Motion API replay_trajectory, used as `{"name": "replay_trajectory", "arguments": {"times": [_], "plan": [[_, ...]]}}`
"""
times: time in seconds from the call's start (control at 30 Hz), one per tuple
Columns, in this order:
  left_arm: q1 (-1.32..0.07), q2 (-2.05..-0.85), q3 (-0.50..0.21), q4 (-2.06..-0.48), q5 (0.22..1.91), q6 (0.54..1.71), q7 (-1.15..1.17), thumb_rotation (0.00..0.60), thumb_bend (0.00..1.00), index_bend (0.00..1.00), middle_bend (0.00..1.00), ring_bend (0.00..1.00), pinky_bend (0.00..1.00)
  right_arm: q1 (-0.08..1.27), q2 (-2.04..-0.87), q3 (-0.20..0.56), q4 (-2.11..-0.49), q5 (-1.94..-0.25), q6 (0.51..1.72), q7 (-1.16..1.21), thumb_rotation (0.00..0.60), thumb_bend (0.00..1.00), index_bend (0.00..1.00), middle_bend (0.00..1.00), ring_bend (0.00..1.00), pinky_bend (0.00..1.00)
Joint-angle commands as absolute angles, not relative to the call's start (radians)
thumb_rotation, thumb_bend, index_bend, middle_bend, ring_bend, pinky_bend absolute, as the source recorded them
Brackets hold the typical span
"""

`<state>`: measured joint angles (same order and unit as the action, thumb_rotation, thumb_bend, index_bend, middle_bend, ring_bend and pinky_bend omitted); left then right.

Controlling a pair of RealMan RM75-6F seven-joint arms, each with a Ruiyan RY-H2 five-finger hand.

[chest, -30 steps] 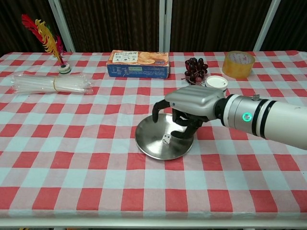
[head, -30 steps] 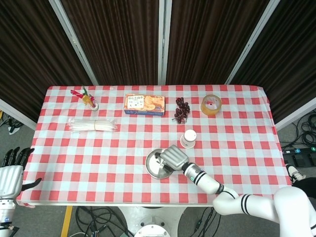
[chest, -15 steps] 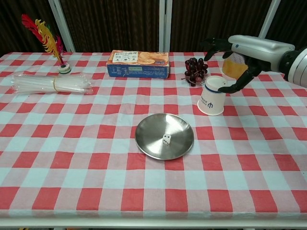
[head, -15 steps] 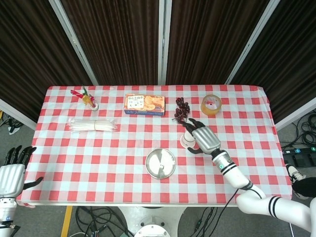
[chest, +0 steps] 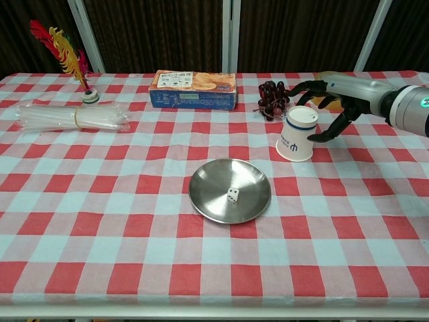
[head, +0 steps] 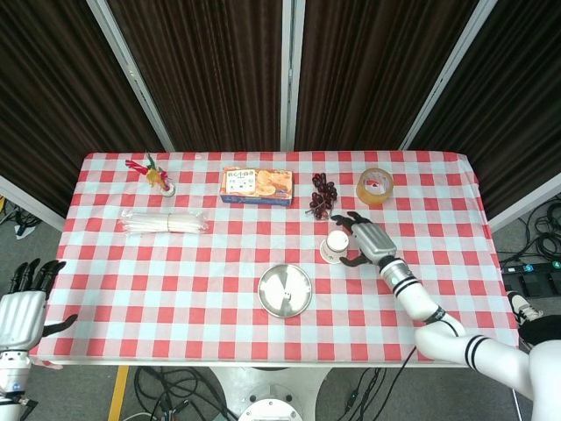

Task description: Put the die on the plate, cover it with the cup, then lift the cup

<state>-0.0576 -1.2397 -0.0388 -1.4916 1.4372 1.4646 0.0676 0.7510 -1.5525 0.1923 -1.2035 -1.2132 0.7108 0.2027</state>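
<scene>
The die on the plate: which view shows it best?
Chest view: the die is a distinct white cube with visible pips, near the centre of the plate. In the head view it is only a tiny speck.

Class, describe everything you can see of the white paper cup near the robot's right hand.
The white paper cup stands upside down on the red-and-white checked tablecloth, wide rim down, with a small dark blue logo on its side. It sits behind and right of the round metal plate. The right hand curls round it, fingers spread; contact is unclear.
</scene>
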Motion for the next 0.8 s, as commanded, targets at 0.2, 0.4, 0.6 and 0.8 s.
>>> {"name": "replay_trajectory", "arguments": {"times": [0.2, 0.4, 0.6, 0.8], "plan": [[-0.060, -1.239, -0.039, -1.492, 1.433, 1.458, 0.068, 0.600, 0.00, 0.14, 0.13, 0.02, 0.02, 0.749, -1.604, 0.203, -1.125, -1.267, 0.679, 0.431, 0.600, 0.22, 0.23, 0.25, 0.05, 0.15], [-0.059, -1.238, -0.039, -1.497, 1.430, 1.456, 0.073, 0.600, 0.00, 0.14, 0.13, 0.02, 0.02, 0.745, -1.664, 0.210, -1.039, -1.303, 0.725, 0.522, 0.600, 0.32, 0.42, 0.33, 0.13, 0.15], [-0.059, -1.233, -0.039, -1.506, 1.426, 1.455, 0.080, 0.600, 0.00, 0.14, 0.13, 0.02, 0.02, 0.719, -1.625, 0.187, -1.119, -1.426, 0.841, 0.689, 0.600, 0.33, 0.50, 0.36, 0.15, 0.15], [-0.060, -1.231, -0.040, -1.515, 1.428, 1.456, 0.089, 0.600, 0.00, 0.14, 0.13, 0.02, 0.02, 0.731, -1.553, 0.122, -1.272, -1.584, 0.926, 0.782, 0.600, 0.33, 0.51, 0.38, 0.17, 0.15]]}}
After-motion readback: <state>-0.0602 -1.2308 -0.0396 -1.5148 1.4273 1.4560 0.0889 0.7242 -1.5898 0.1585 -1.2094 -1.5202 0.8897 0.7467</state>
